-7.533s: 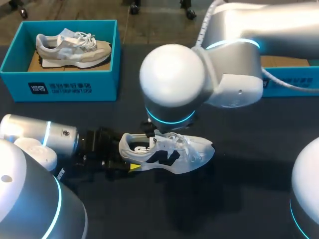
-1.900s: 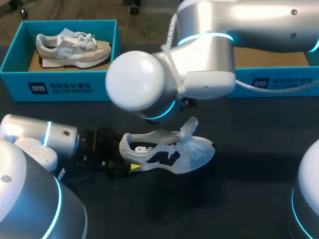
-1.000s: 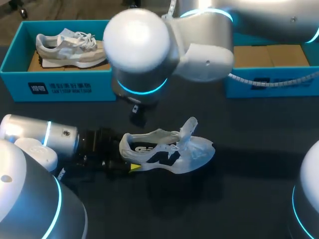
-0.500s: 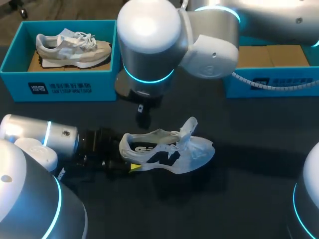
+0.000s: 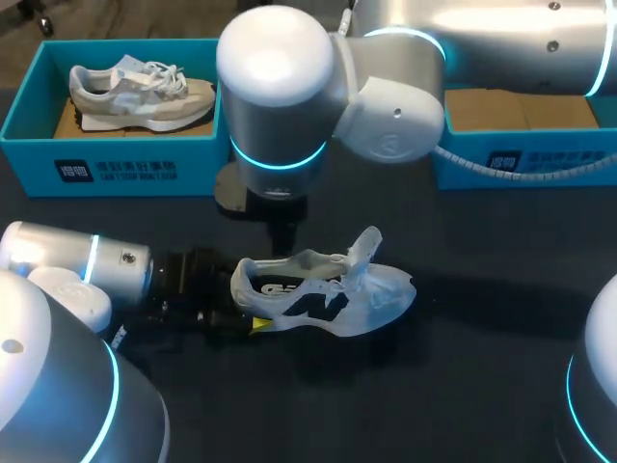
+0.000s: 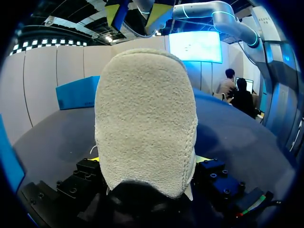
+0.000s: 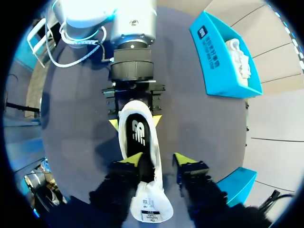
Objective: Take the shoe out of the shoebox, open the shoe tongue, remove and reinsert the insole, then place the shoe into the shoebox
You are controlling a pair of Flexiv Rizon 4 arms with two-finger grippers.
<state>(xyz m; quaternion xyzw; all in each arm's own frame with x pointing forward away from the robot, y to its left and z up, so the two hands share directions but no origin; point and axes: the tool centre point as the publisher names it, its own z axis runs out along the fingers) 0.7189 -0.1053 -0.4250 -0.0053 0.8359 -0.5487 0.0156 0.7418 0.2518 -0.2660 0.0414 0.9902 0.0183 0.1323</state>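
Observation:
A white shoe [image 5: 328, 294] with a dark logo lies on the dark table, its tongue [image 5: 367, 245] pulled up. My left gripper [image 5: 253, 323] is shut on the heel; in the left wrist view the heel [image 6: 145, 118] fills the space between its fingers. My right gripper [image 5: 284, 234] hangs just above the shoe's opening. In the right wrist view its fingers [image 7: 157, 160] stand apart over the shoe's collar [image 7: 156, 156], one tip above the insole [image 7: 138, 135] and one outside the shoe. My left gripper [image 7: 135, 122] shows at the heel beyond.
A teal shoebox [image 5: 116, 159] at the back left holds a grey shoe [image 5: 140, 92]. A second teal shoebox [image 5: 525, 162] with a bare cardboard floor stands at the back right, partly behind my right arm.
My right arm has swung from behind the shoe toward it, bringing its gripper down over the heel opening. The shoe and my left arm have not moved.

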